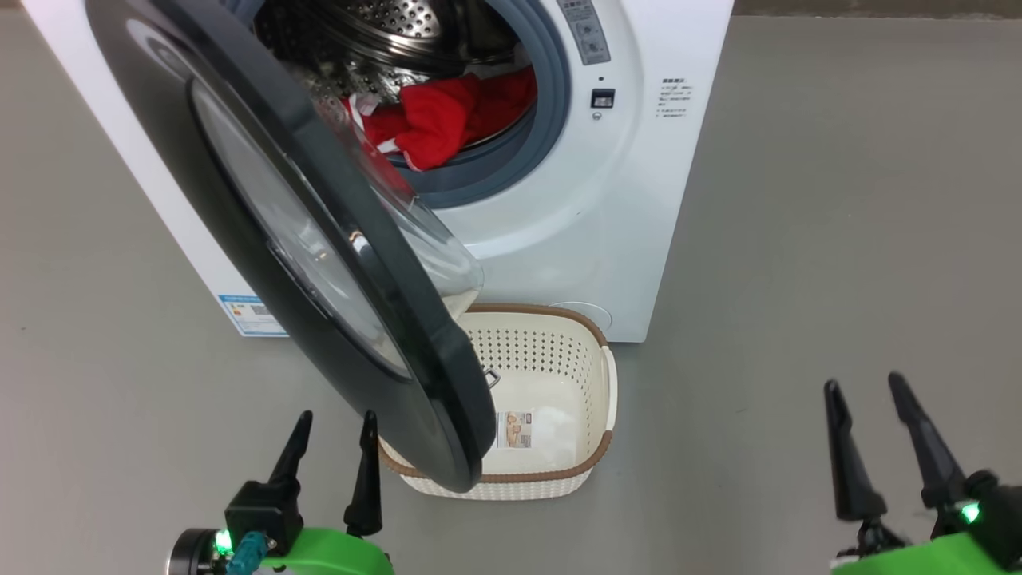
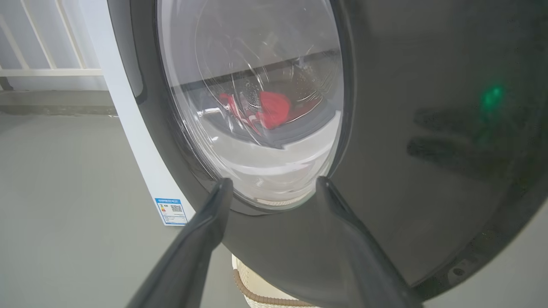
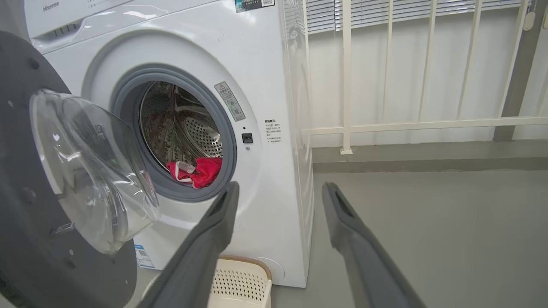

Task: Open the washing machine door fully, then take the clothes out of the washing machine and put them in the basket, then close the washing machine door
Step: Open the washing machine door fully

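Your left gripper (image 1: pixel 337 419) stands with jaws apart and holds nothing, just beside the lower edge of the washing machine door (image 1: pixel 279 239). The door stands partly open over the left part of the basket (image 1: pixel 543 308). Your right gripper (image 1: pixel 863 382), jaws likewise apart and holding nothing, hovers well to the right above the floor (image 1: pixel 798 239). The clothes (image 1: pixel 447 120) lie in the drum (image 1: pixel 399 24) of the washing machine (image 1: pixel 575 224), against the lower gasket (image 1: pixel 479 172). The basket sits on the floor just before the machine.
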Controlling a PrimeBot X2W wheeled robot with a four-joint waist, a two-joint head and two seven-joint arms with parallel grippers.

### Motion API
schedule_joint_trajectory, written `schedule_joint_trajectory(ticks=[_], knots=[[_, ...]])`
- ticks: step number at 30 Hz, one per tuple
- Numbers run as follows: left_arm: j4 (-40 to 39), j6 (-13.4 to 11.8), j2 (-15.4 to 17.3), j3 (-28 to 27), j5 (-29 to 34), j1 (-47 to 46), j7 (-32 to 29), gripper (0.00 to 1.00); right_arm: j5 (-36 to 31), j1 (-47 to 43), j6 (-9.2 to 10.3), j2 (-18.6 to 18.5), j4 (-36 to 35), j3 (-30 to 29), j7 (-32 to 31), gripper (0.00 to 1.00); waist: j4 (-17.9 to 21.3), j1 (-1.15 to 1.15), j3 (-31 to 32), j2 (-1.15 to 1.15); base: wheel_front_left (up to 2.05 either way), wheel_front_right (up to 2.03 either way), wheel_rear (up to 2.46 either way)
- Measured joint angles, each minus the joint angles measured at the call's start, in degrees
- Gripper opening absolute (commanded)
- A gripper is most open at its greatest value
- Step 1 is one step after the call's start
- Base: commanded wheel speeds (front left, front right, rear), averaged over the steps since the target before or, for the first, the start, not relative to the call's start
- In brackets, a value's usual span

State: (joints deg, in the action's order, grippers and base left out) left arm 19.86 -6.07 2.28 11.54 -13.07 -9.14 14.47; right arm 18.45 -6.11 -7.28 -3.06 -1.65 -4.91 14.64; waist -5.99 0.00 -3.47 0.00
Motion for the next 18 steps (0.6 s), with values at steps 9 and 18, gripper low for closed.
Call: schedule_joint_trajectory(ticks=[9, 18], knots=[[0.8, 0.1, 0.0, -0.2, 0.0, 0.2, 0.0, 1.00, -3.2, -1.9, -0.01, 0.9, 5.9, 0.1, 0.0, 1.00, 0.6, 0.00, 0.6, 0.00, 0.00, 0.00, 0.00], [1.4, 0.6, 0.0, -0.4, 0.0, 1.2, 0.0, 1.00, -3.2, -1.9, -0.01, 1.0, 11.0, 0.5, 0.0, 1.00, 0.2, 0.00, 1.5, 0.00, 0.00, 0.00, 0.00]])
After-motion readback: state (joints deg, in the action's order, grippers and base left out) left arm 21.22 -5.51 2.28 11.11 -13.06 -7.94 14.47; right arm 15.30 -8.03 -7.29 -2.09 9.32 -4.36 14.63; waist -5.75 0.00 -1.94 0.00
